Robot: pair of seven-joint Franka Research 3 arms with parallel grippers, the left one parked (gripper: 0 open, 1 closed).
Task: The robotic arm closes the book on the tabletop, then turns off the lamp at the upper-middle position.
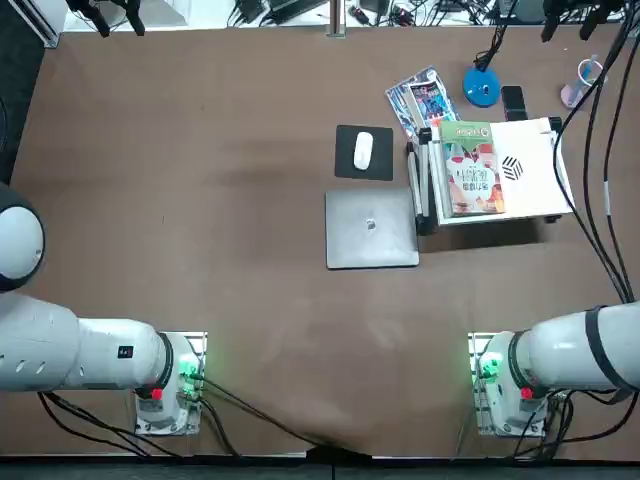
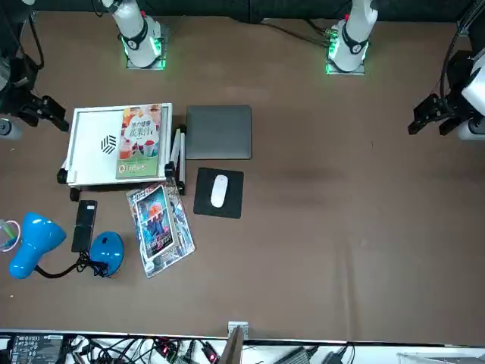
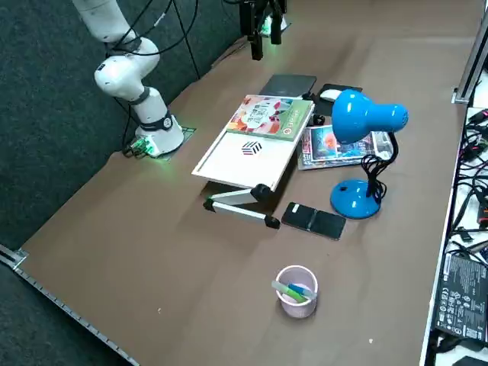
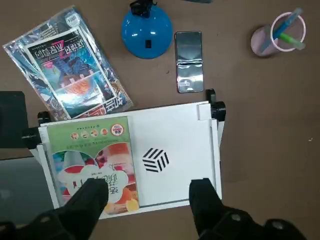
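- Above the brown tabletop [image 1: 250, 330], the right gripper [image 4: 150, 202] hung over the robot's side of a white folding stand [image 4: 175, 130], its two black fingers [image 4: 95, 200] spread well apart.
- From the front view, the robotic arm [image 2: 15, 83] came in at the left edge, with its dark gripper beside that same stand.
- On the raised stand lay the book [image 1: 473, 170], shut, with its front cover up (green along the top, with red and orange cartoon fruit and drinks below). It covered the left part of the white panel in the top view; a black striped logo [image 1: 512, 168] showed just to its right.
- Beyond the stand stood the lamp [image 3: 352, 200], with a round bright-blue base, a coiled black neck and a blue head that leaned out over the table in the right side view. I could not tell whether it was lit.
- Between the lamp base and the stand lay a black glossy phone-like slab [image 4: 189, 62].
- Farther to the right in the top view, a pinkish clear cup [image 4: 265, 41] held a blue marker [image 4: 287, 24] and a green one [image 4: 291, 41].
- Near the stand's far left corner lay a glossy magazine [image 4: 70, 65], blue and red, at a slant.
- Left of the stand, a closed grey laptop [image 1: 372, 228] lay just below a black mouse pad [image 1: 383, 160], which carried a white mouse [image 1: 363, 151].
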